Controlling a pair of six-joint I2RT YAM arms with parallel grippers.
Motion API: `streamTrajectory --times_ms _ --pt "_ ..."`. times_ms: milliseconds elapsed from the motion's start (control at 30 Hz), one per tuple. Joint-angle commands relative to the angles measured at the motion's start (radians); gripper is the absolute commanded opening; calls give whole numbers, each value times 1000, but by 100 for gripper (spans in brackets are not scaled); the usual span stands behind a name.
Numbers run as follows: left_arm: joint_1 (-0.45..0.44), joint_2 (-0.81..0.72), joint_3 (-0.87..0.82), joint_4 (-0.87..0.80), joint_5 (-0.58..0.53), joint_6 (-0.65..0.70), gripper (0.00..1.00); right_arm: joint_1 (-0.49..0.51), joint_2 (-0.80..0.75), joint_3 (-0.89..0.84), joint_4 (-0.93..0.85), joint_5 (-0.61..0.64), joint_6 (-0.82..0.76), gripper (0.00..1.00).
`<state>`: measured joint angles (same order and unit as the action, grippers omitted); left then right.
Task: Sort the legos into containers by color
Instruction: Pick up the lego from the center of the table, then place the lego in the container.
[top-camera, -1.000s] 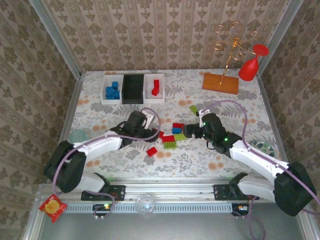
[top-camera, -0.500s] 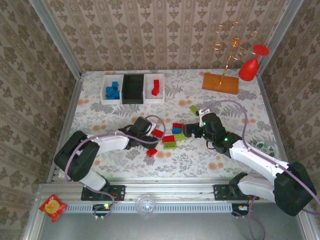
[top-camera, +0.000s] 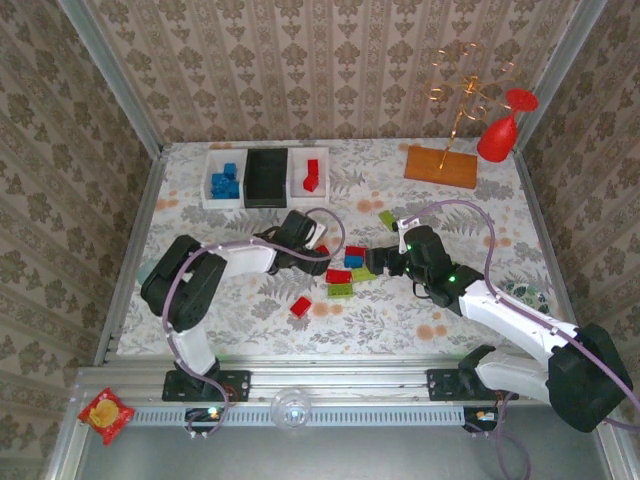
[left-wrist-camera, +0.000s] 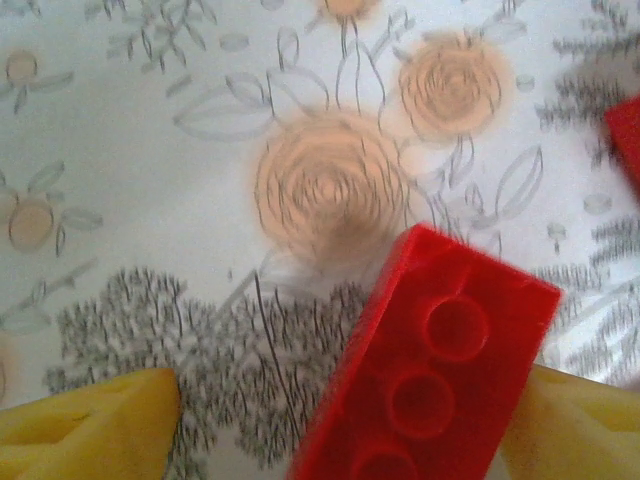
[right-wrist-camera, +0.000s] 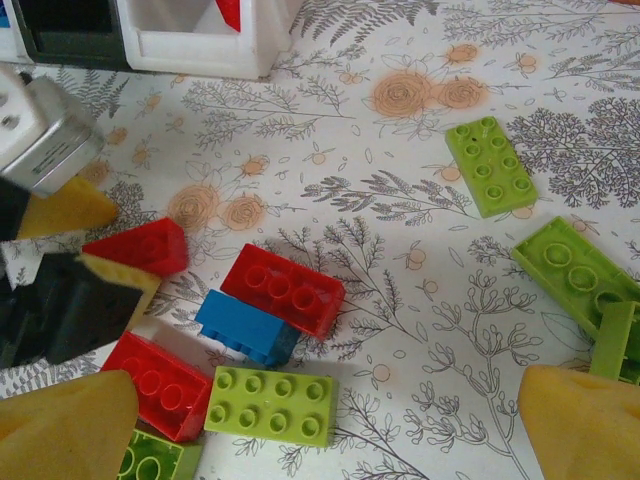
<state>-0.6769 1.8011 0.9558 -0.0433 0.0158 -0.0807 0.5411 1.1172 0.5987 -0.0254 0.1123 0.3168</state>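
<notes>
My left gripper (top-camera: 318, 250) is closing but still open around a red lego (left-wrist-camera: 430, 360), low over the flowered cloth; the same gripper (right-wrist-camera: 95, 242) and brick (right-wrist-camera: 140, 247) appear at the left of the right wrist view. My right gripper (top-camera: 375, 262) is open and empty, low over the pile: a red lego (right-wrist-camera: 283, 288), a blue one (right-wrist-camera: 245, 328), a lime one (right-wrist-camera: 268, 403), another red (right-wrist-camera: 155, 385). More lime legos (right-wrist-camera: 490, 165) lie to the right. One red lego (top-camera: 302, 305) lies apart. At the back stand the white bin with blue legos (top-camera: 224, 178), the black bin (top-camera: 266, 177) and the white bin with a red lego (top-camera: 310, 176).
A wooden base with a gold wire rack (top-camera: 441, 166) and a red wine glass (top-camera: 500, 135) stand at the back right. A teal cup (top-camera: 155, 270) sits by the left arm. A patterned dish (top-camera: 527, 296) lies near the right arm. Patterned walls enclose the table.
My left gripper has swung right and toward the back, coming down around the red lego on the cloth near the pile. The right arm has stayed still.
</notes>
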Motion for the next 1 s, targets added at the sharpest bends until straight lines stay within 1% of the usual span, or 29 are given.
streamTrajectory --times_ms 0,167,300,433,533,633,700,800,967 --pt "22 48 47 -6 60 27 77 -6 3 -13 23 -13 10 99" --pt "34 70 57 0 79 19 60 -9 3 -14 24 -11 9 99" --pt "34 65 49 9 69 -6 48 -10 10 -13 25 -14 11 99" --pt "47 37 13 87 37 -51 40 -10 12 -13 26 -19 13 99" --pt "80 -11 -12 161 51 -106 34 -10 7 -13 25 -22 10 99" --pt "119 -79 -35 259 64 -168 32 -10 -2 -20 35 -30 10 99" --pt "139 -89 -15 300 82 -193 32 -10 1 -20 40 -33 13 99" --pt "151 -36 87 259 80 -179 32 -10 10 -18 40 -36 13 99" --pt "173 96 271 220 38 -147 32 -10 13 -18 43 -44 17 99"
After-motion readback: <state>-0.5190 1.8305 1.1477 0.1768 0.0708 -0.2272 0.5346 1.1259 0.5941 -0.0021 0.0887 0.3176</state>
